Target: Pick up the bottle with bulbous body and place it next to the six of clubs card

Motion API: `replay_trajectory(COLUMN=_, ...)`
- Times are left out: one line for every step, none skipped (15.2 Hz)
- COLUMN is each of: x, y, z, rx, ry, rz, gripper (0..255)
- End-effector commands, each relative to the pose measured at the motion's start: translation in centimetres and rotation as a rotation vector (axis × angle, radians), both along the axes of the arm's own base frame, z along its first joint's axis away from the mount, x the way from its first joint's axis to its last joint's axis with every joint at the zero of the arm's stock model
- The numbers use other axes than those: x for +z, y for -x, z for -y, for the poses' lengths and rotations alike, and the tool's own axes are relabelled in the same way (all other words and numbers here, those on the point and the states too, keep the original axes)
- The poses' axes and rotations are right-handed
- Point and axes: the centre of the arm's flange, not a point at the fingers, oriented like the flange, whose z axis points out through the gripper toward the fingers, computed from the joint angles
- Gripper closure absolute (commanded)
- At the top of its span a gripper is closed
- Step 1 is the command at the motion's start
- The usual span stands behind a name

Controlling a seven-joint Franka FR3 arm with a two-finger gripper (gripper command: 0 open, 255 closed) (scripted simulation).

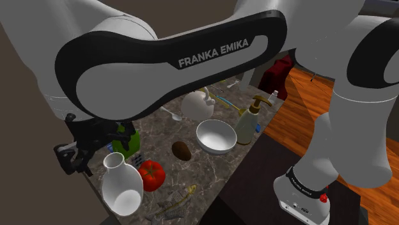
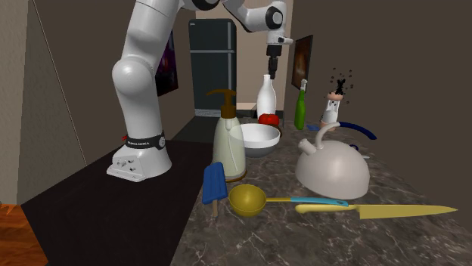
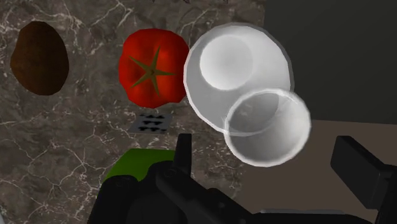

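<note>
Your jaws are wide open and hold nothing. They hang just over the white bottle [image 3: 238, 70]. It stands up straight near the edge of the counter [image 3: 76, 146], right beside the tomato [image 3: 153, 71]. From the hand's camera, the bottle's round mouth sits about in the middle between the two fingers [image 3: 184, 149].

Go straight down, slowly. I think the fat belly is too wide to grab, so aim for the thin neck, just under the lip. Close gently so the bottle does not tip or bump the tomato. Then lift straight up.

The card [image 3: 151, 121] lies close by, between the tomato and the green bottle [image 3: 137, 165]. The trip looks short. Pick a bare spot beside the card, not on it.
</note>
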Motion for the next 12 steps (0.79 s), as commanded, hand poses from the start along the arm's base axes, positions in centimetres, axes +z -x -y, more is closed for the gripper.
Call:
replay_trajectory(x=1.3, y=-0.1, z=0.0, rx=0.000, ry=0.000, rz=0.000, gripper=0)
replay_trajectory(x=2.6, y=-0.1, z=0.0, rx=0.000, ry=0.000, rz=0.000, gripper=0)
replay_trajectory(x=4.0, y=-0.2, z=-0.1, rx=0.000, ry=0.000, rz=0.000, gripper=0)
replay_trajectory(x=5.0, y=-0.2, z=-0.1, rx=0.000, ry=0.000, rz=0.000, gripper=0)
replay_trajectory(x=5.0, y=-0.2, z=-0.1, rx=0.000, ry=0.000, rz=0.000, gripper=0)
replay_trajectory(x=5.0, y=-0.2, z=-0.1, rx=0.000, ry=0.000, rz=0.000, gripper=0)
replay_trajectory(x=5.0, y=-0.2, z=-0.1, rx=0.000, ry=0.000, rz=0.000, gripper=0)
replay_trajectory(x=5.0, y=-0.2, z=-0.1, rx=0.000, ry=0.000, rz=0.000, gripper=0)
replay_trajectory(x=5.0, y=-0.2, z=-0.1, rx=0.000, ry=0.000, rz=0.000, gripper=0)
replay_trajectory(x=5.0, y=-0.2, z=-0.1, rx=0.000, ry=0.000, rz=0.000, gripper=0)
replay_trajectory(x=5.0, y=-0.2, z=-0.1, rx=0.000, ry=0.000, rz=0.000, gripper=0)
replay_trajectory(x=5.0, y=-0.2, z=-0.1, rx=0.000, ry=0.000, rz=0.000, gripper=0)
